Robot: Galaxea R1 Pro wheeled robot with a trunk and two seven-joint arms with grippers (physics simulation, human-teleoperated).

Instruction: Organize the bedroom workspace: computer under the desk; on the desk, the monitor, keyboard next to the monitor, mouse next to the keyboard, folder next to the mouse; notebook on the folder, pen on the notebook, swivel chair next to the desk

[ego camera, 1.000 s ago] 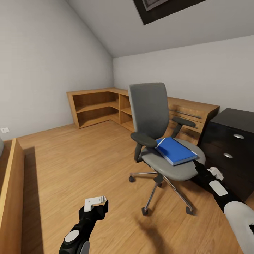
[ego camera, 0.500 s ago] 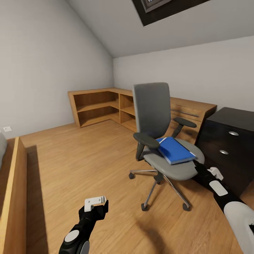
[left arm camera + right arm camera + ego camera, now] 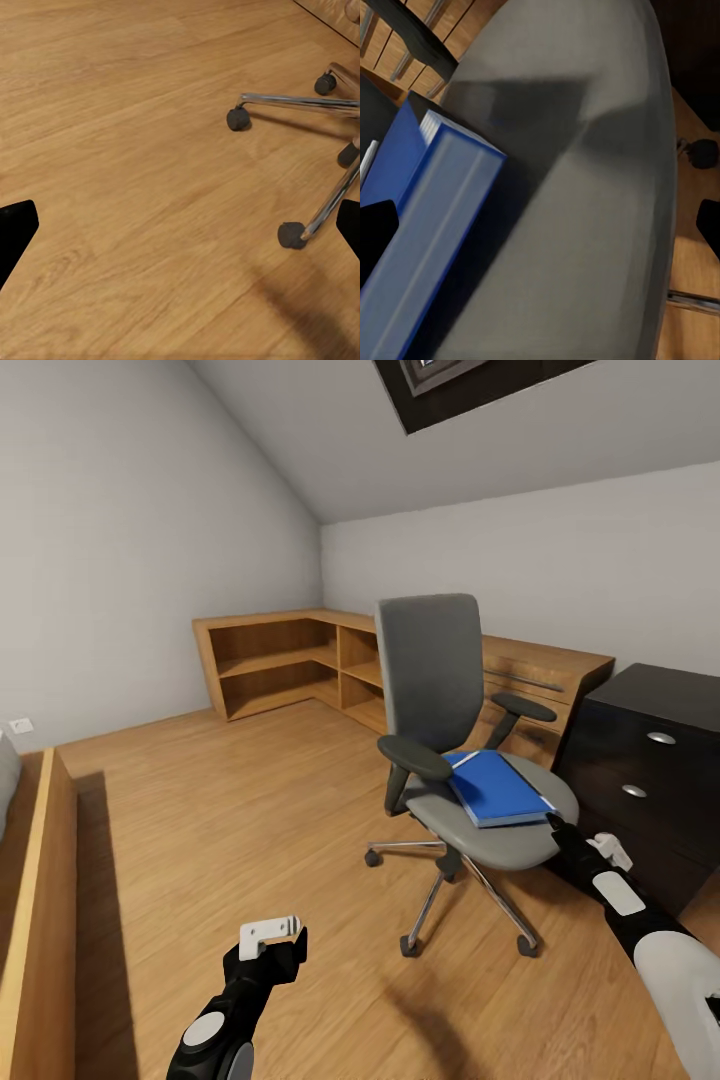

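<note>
in the head view, the blue folder [image 3: 494,788] is seen lying on the swivel chair [image 3: 462,735], so it is judged not yet moved. the right gripper [image 3: 553,822] is placed at the seat edge. in the left wrist view, the left gripper [image 3: 180,225] is spread wide over the floor [image 3: 120,150]. in the right wrist view, wide-set fingertips [image 3: 376,229] are shown, one over the folder.

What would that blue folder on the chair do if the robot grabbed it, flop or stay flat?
The blue folder looks thick and boxy with a squared spine, so it probably stays stiff. It lies flat on the swivel chair seat, so it may slide rather than tip. The chair rests on casters, so a push could roll it.
</note>
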